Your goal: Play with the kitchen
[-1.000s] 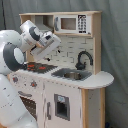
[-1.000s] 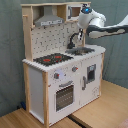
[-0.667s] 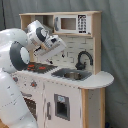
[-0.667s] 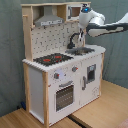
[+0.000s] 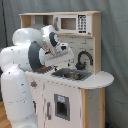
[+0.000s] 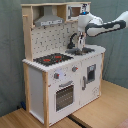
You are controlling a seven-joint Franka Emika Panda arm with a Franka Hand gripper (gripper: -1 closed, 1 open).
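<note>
Item: the kitchen, standing on wooden tabletops with our gripper above its sink; jaws' state we cannot tell; rigid, heavy, best worked by knobs or tap.

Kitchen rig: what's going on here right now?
A white Franka arm is working at the toy kitchen. Its gripper hangs over the sink in both exterior views, close beside the black tap. Nothing shows as being held or moved. The hob, oven door and microwave up top are untouched, with no loose items on the counter.
</note>
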